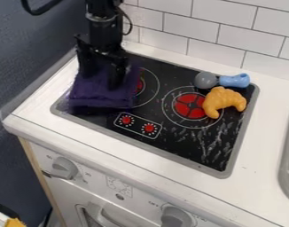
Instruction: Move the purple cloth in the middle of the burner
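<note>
Round knob [177, 217]; squarish purple cloth [102, 96]

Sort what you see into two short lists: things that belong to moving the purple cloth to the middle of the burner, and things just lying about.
Part of the job:
purple cloth, partly over the left burner
black gripper, at the cloth
black cooktop

Just lying about:
orange toy croissant
grey-and-blue toy, behind the croissant

The cloth [102, 94] is purple, the croissant [223, 101] golden-orange, the wall tiles [247, 22] seemingly white.
</note>
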Action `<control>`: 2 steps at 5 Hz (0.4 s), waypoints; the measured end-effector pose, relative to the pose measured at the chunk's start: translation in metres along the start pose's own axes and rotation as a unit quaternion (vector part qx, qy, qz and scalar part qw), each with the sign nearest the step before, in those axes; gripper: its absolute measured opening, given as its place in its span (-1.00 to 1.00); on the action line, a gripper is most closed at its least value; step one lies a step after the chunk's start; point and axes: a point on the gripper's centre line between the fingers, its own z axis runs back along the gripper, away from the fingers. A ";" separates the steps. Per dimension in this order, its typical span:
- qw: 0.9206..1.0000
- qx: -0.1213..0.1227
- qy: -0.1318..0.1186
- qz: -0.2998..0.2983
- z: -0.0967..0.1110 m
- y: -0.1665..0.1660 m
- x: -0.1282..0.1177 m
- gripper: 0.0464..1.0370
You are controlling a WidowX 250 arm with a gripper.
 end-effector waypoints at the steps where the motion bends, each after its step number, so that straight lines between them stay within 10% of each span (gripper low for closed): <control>1: 1.000 -0.001 -0.004 -0.015 0.000 -0.007 0.016 0.93; 2: 0.999 -0.008 -0.014 -0.034 0.001 -0.018 0.028 0.93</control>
